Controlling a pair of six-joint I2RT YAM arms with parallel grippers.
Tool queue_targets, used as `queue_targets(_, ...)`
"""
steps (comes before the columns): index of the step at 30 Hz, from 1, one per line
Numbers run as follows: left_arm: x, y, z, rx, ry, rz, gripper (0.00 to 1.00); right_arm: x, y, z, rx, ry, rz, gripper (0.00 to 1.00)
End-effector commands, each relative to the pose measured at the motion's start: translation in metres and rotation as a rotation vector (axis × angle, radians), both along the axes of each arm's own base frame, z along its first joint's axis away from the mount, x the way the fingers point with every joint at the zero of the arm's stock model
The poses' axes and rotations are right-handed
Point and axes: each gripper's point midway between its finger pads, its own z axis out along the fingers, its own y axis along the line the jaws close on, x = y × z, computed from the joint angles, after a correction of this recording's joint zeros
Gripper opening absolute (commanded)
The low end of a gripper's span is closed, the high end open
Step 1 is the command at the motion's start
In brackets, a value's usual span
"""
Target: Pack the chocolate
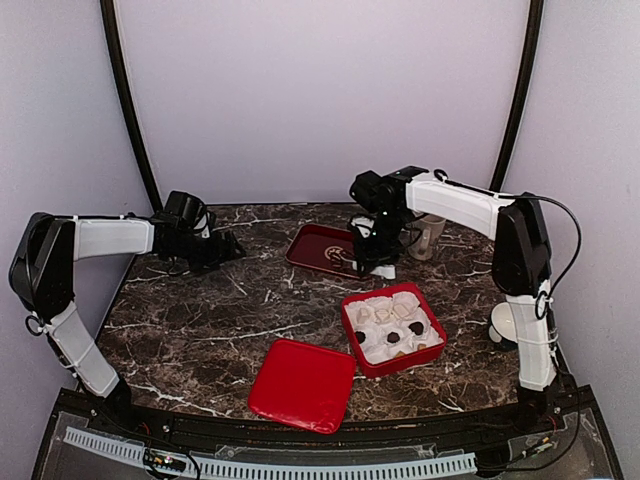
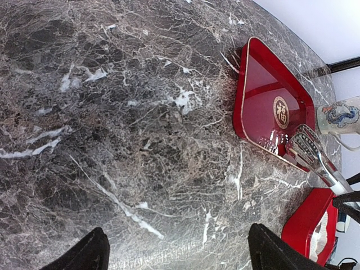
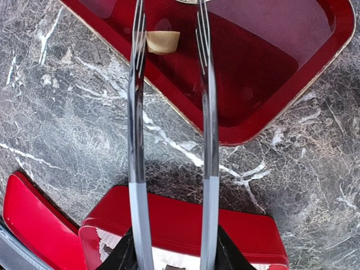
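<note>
One tan chocolate (image 3: pixel 162 41) lies in the red tray (image 3: pixel 270 84), right beside the left tip of the metal tongs (image 3: pixel 134 101). My right gripper (image 3: pixel 171 247) is shut on the tongs, whose arms stand apart over the tray's near edge. In the top view this gripper (image 1: pixel 375 255) hangs between the tray (image 1: pixel 322 248) and the red box (image 1: pixel 435 335). The box holds white paper cups, some with dark chocolates (image 1: pixel 394 338). My left gripper (image 2: pixel 177 256) is open and empty over bare marble at the far left (image 1: pixel 225 245).
The box's red lid (image 1: pixel 303 384) lies flat near the front edge. A patterned mug (image 1: pixel 428 237) stands behind the tray at the right. A white object (image 1: pixel 503 322) sits by the right arm's base. Curved walls close the back.
</note>
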Motion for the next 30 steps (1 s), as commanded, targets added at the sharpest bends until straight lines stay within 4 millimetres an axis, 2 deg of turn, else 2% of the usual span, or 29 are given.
queue_targets(1,0.001,0.004,0.004,0.014,-0.022,-0.001,0.88,0.003,-0.001,-0.008,-0.022,-0.013,-0.006,0.37)
queue_targets(8,0.003,0.003,0.004,0.016,-0.023,-0.005,0.88,0.005,-0.003,-0.015,-0.047,-0.012,0.004,0.35)
queue_targets(13,0.003,0.003,0.005,0.017,-0.024,-0.006,0.88,0.004,-0.004,-0.015,-0.056,-0.003,0.02,0.31)
queue_targets(22,0.003,0.004,0.006,0.021,-0.026,-0.007,0.88,0.002,-0.011,0.002,-0.049,-0.03,0.021,0.24)
queue_targets(30,0.002,0.005,0.008,0.024,-0.028,-0.008,0.88,0.011,-0.006,0.036,0.052,-0.092,0.006,0.21)
